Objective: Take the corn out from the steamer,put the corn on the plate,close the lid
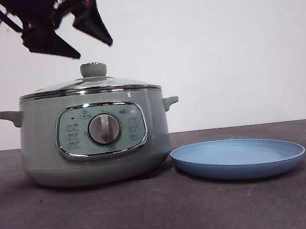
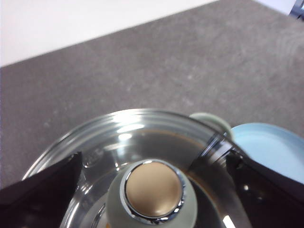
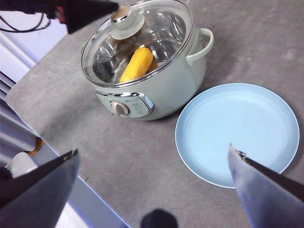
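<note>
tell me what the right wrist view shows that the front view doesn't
Only the right wrist view shows the corn, lying inside the steamer under the glass lid, plus the right gripper open, high over the table. Only the front view shows the control dial head-on. Both show the closed lid, the bare plate beside the steamer, and the left gripper open above the knob.

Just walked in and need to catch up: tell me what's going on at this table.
The left gripper hangs open just above the lid, over its knob, not touching it. The lid sits closed on the steamer, and the corn lies inside under the glass. The plate waits beside the pot with nothing on it. The right gripper is open, high above the table, holding nothing.
</note>
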Robot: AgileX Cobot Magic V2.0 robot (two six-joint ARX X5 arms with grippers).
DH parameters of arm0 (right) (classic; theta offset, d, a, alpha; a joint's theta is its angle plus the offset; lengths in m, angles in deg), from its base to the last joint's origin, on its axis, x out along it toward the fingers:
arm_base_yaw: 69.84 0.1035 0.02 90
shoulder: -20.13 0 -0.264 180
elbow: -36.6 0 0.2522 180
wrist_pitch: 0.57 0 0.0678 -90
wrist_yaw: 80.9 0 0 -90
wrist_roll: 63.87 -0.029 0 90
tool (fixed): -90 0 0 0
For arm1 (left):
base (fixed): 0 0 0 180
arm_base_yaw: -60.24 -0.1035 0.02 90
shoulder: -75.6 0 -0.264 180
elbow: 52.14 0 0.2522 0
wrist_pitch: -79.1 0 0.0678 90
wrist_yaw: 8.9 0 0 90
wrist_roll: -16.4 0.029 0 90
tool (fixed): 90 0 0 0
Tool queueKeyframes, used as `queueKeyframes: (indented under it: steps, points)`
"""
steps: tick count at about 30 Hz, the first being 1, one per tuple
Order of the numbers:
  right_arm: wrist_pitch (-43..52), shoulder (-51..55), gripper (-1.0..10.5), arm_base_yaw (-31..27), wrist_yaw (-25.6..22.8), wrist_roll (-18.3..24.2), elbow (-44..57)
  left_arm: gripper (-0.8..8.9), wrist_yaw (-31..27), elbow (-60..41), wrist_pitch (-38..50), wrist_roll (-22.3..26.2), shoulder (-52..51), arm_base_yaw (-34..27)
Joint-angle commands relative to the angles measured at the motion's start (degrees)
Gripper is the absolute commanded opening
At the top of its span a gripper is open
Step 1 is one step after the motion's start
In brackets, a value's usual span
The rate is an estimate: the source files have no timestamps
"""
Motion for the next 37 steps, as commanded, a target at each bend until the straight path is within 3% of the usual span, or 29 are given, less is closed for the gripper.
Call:
queueKeyframes:
  steps: [1,13,20,24,37]
  points:
    - [0.3,0.0,5.7,0.2,0.0,0.2,-0.1,5.96,-1.3,0.1,1.3,0.9,1.7,0.5]
    - [0.3,0.0,5.7,0.2,0.0,0.2,-0.1,5.84,-5.6,0.1,0.2,0.9,6.1,2.5]
    - [0.3,0.0,5.7,0.2,0.0,0.2,-0.1,1.30,-6.5,0.1,-0.3,0.6,6.1,2.8]
    - [0.3,0.0,5.7,0.2,0.0,0.2,-0.1,-0.10,-6.5,0.1,-1.2,0.6,6.1,2.8]
    - [0.3,0.0,5.7,0.2,0.0,0.2,-0.1,-0.09,-6.2,1.2,-1.8,0.6,4.8,2.8]
